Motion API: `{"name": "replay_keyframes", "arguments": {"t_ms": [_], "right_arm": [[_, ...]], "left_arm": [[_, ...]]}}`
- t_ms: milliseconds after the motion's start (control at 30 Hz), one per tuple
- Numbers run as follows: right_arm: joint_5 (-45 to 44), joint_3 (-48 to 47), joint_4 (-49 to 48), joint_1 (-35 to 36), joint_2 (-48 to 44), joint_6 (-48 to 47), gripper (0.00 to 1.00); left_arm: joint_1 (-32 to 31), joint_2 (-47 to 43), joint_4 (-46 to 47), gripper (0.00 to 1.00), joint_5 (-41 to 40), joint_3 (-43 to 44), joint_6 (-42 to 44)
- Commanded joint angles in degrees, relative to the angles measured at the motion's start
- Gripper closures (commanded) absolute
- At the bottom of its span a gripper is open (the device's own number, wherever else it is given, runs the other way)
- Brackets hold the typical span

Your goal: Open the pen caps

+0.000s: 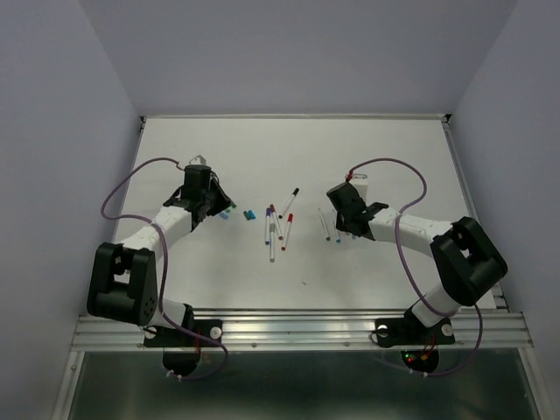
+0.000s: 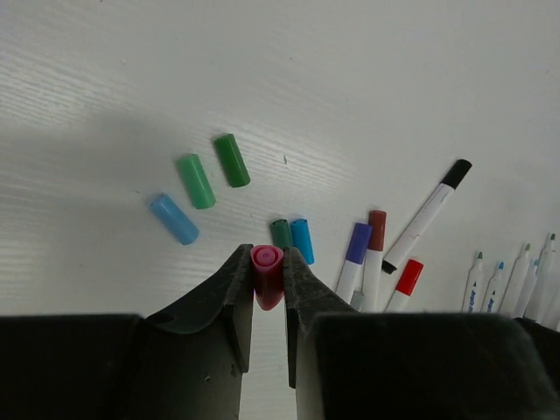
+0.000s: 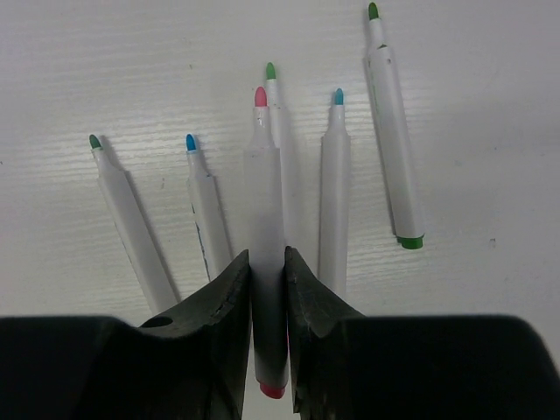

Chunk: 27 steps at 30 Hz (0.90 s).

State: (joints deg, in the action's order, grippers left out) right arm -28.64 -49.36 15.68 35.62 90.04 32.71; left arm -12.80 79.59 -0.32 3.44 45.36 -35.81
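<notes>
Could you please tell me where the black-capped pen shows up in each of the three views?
Top external: the black-capped pen lies slanted near the middle.
Left wrist: right of centre, black cap uppermost.
Right wrist: not in it.
Shared landmark: the red-capped pen just beside it, in both those views.

Place: was a robot lab test cell | Evidence: plain grey partition walls [image 1: 52,131] enclosed a flat white tabletop [image 1: 262,149] | a silver aluminium extrusion rail [image 1: 297,325] ran along the tabletop's near edge

Lower ends out of sight
At 5 o'clock, the left claw [image 2: 267,256] covers the lower barrels of three capped pens [image 2: 375,236].
</notes>
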Motion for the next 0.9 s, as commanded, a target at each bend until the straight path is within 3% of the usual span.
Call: {"name": "replay_keyframes", "arguments": {"t_ms": [0,67,367,400,500,733,767,800,867], "right_arm": [[1.75,-0.82,-4.43,-0.28,-0.74,-1.95,0.73],[2.01,-0.56,-4.43,-0.28,-1.01,-2.12,0.69],[2.63,0.58,-4.17,-0.28,-1.44,-1.95,0.62],[2.98,0.67,-4.17,-0.28,-2.4,-2.47,0.61],[3.15,0.58,-4.26,-0.28,-5.73,-3.43,0.5],[11.67,0.32,-4.52,-0.28,-11.64,-5.82,0.39],[14.9,0.23,-4.61,-0.28,-11.55,-5.9,0.22],[16.59,0.15,-4.78,-0.28,-11.47,-6.77,0.13],[17.83,-0.29,-4.87,0.77,-10.5,-6.69,0.06]], "left_arm": [[-0.82,1.53,-1.44,0.89,-1.42,1.39,1.8],[-1.09,2.32,-1.62,0.83,-2.03,1.31,1.54],[-2.23,4.96,-2.58,0.8,-1.95,2.18,1.45],[-2.32,4.96,-2.84,0.65,-2.04,2.27,1.53],[-3.11,4.43,-3.55,0.47,-2.82,2.36,1.45],[-6.01,5.66,-5.13,0.45,-6.69,3.15,0.57],[-6.19,6.1,-5.57,0.44,-6.78,3.41,0.22],[-6.36,6.19,-5.66,0.44,-6.7,3.59,0.3],[-6.54,6.01,-6.01,0.39,-6.78,4.12,0.13]]}}
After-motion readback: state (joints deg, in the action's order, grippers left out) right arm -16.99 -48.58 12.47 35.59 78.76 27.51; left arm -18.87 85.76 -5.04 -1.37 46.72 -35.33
